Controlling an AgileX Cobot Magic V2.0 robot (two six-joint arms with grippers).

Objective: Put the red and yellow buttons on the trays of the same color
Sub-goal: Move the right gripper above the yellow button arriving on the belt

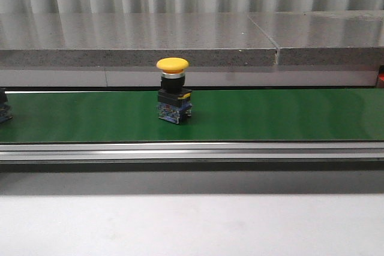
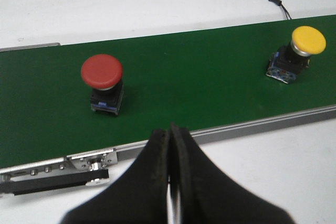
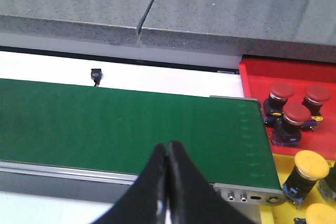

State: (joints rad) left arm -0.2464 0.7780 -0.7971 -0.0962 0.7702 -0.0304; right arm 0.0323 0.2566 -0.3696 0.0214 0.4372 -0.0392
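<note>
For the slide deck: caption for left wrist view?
Shut left pincer hovers beside green conveyor belt carrying red button and yellow button.

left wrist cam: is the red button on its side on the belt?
No. The red button stands upright on the green belt, cap up, as does the yellow button.

No text, label, brand, number or sign can be read in any view. The small markings on the push-button bases are too blurred to make out.
</note>
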